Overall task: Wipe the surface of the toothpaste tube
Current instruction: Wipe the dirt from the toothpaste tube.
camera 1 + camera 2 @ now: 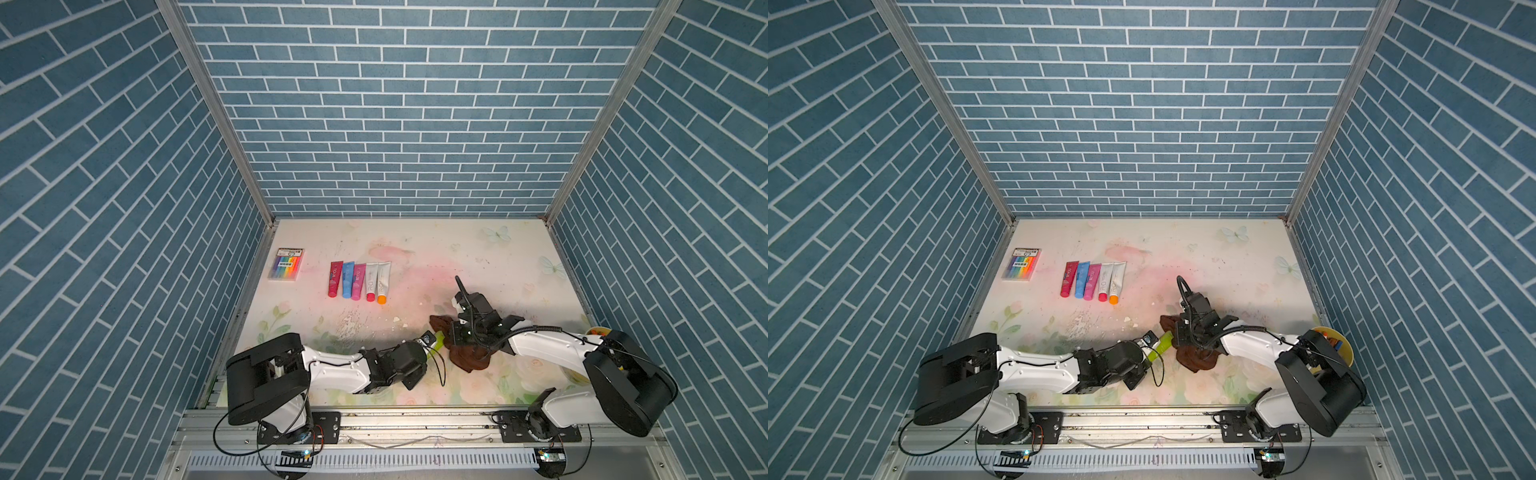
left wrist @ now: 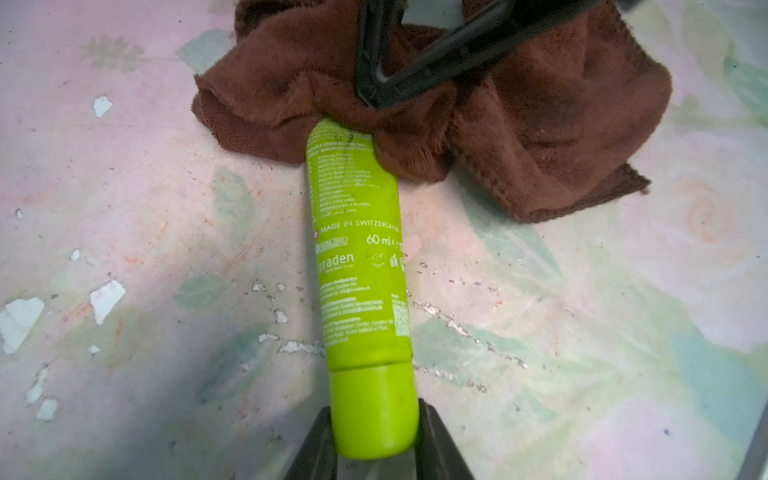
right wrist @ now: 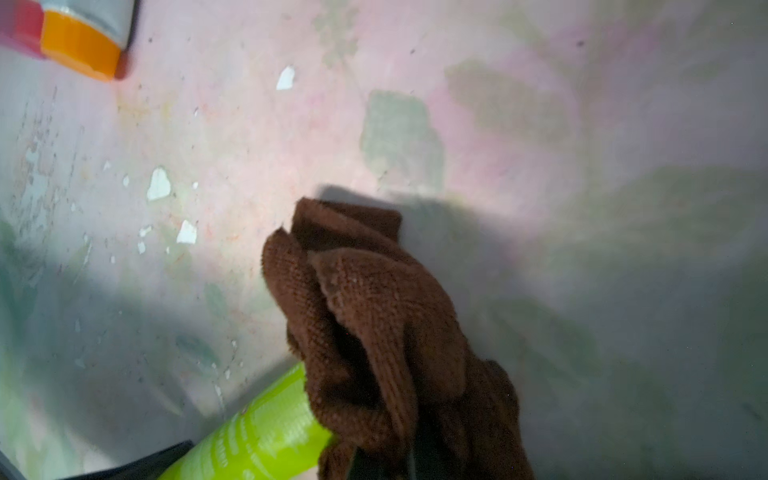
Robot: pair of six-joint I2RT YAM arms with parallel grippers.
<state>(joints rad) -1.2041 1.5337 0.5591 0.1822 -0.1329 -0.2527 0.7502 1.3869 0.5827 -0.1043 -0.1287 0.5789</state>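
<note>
The toothpaste tube (image 2: 359,249) was held well nearer the robot than the row of tubes (image 1: 359,280), cap clamped in the left end effector (image 2: 374,415). The cloth (image 2: 540,124), pinched tight in the right end effector (image 2: 374,97), was laid over its far end. Wiping was judged under way; a stroke toward the cap was needed. Both arms were stretched low.

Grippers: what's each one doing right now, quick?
Left gripper: closed on the green toothpaste tube, at its cap end.
Right gripper: closed on the brown cloth, which touches the tube's far end.
</note>
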